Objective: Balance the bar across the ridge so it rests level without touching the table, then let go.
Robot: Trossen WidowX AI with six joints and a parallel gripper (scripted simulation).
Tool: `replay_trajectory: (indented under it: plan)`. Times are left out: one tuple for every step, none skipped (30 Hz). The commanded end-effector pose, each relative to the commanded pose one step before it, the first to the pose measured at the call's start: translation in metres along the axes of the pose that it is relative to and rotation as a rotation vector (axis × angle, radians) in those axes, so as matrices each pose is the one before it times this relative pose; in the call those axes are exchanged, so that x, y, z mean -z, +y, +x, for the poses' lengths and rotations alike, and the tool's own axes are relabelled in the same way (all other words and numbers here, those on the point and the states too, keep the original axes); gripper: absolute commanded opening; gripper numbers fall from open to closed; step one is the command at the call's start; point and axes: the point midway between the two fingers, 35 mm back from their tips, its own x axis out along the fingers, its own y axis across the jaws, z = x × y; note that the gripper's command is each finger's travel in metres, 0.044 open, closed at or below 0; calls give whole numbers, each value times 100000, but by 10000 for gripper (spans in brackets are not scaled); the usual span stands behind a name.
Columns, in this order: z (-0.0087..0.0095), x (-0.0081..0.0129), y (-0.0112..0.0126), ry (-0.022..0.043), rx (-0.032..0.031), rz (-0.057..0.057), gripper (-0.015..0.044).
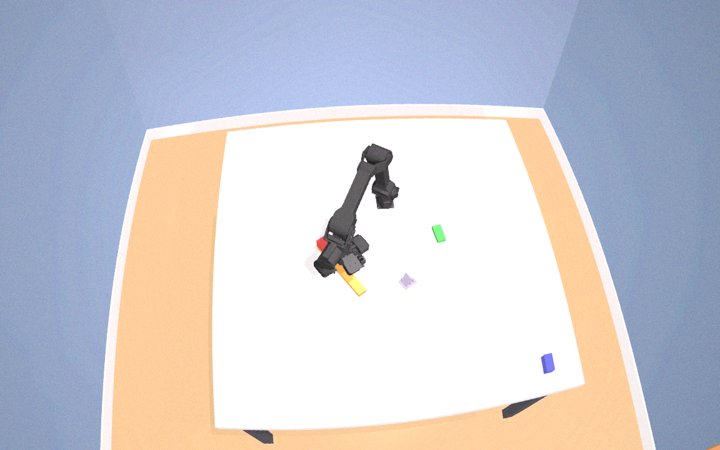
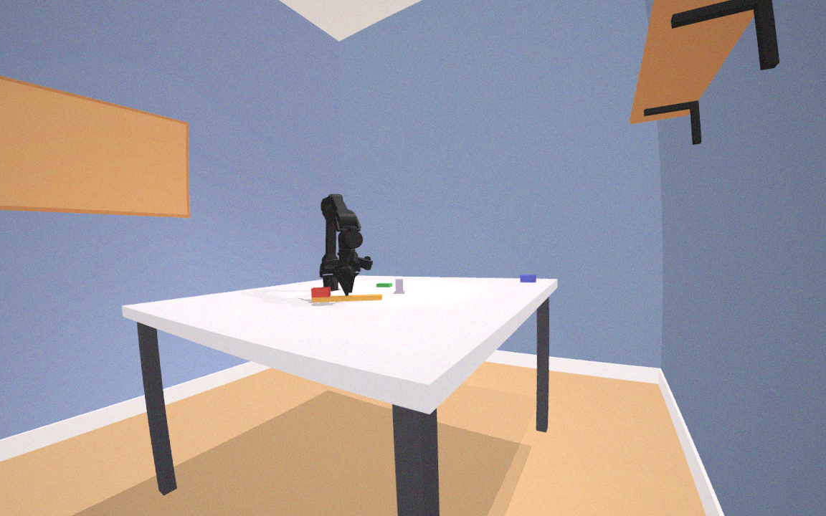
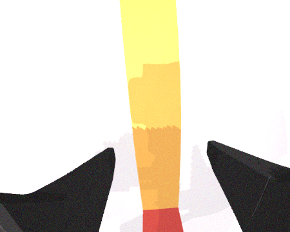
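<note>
Through the wrist view I have my tool (image 1: 339, 258) (image 2: 347, 294) (image 3: 162, 151) pointing down over the long, flat yellow-orange bar (image 1: 355, 285) (image 2: 361, 297) (image 3: 153, 96), its two black tapered fingers spread well apart, one on either side of the bar, and nothing gripped between them. The bar lies on the white rectangular counter (image 1: 295, 358) (image 2: 274, 340) (image 3: 38, 80), off the ridge, with shadows falling across part of its top. At one end of the bar sits a red rectangular block (image 1: 322, 243) (image 2: 320, 292) (image 3: 162, 220), on top of it, partly hidden under my arm in the top view. The black jointed arm (image 1: 358, 187) (image 2: 330, 231) reaches over that same end, so from above I can't make out the fingertips. Right of the bar in the top view, apart from its bare end, the small pale lilac ridge (image 1: 407, 280) (image 2: 399, 286) stands upright on its base, with nothing laid across it. Farther from the bar, up and to the right from above, I see a flat green rectangular block (image 1: 439, 233) (image 2: 383, 284). Farthest from the bar on the counter, down and to the right near a corner, is a blue rectangular block (image 1: 547, 363) (image 2: 528, 278). Beyond the counter, my exterior view shows a tan rectangular board (image 2: 85, 147) on the blue wall (image 2: 242, 166).
</note>
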Motion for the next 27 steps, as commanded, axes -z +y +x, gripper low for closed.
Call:
replay_trajectory:
  plan:
    - [882,12,155,90,-873,-597,315]
    - [164,2,4,0,-1,0,315]
    - [164,2,5,0,-1,0,315]
    - [164,3,6,1,-1,0,315]
    - [133,2,5,0,-1,0,315]
    - [80,2,4,0,-1,0,315]
    - [27,1,1,0,0,0,315]
    - [0,0,0,0,0,0,315]
    - [0,0,0,0,0,0,315]
    - [0,0,0,0,0,0,315]
    - [0,0,0,0,0,0,315]
    - [0,0,0,0,0,0,315]
    - [0,0,0,0,0,0,315]
    - [0,0,0,0,0,0,315]
    - [0,0,0,0,0,0,315]
    - [0,0,0,0,0,0,315]
    - [0,0,0,0,0,0,315]
    - [0,0,0,0,0,0,315]
    - [0,0,0,0,0,0,315]
    - [0,0,0,0,0,0,315]
    - [-58,46,-21,238,148,580,289]
    - [0,0,0,0,0,0,263]
    - [0,0,0,0,0,0,236]
    - [0,0,0,0,0,0,210]
    - [0,0,0,0,0,0,184]
    - [0,0,0,0,0,0,157]
    - [0,0,0,0,0,0,151]
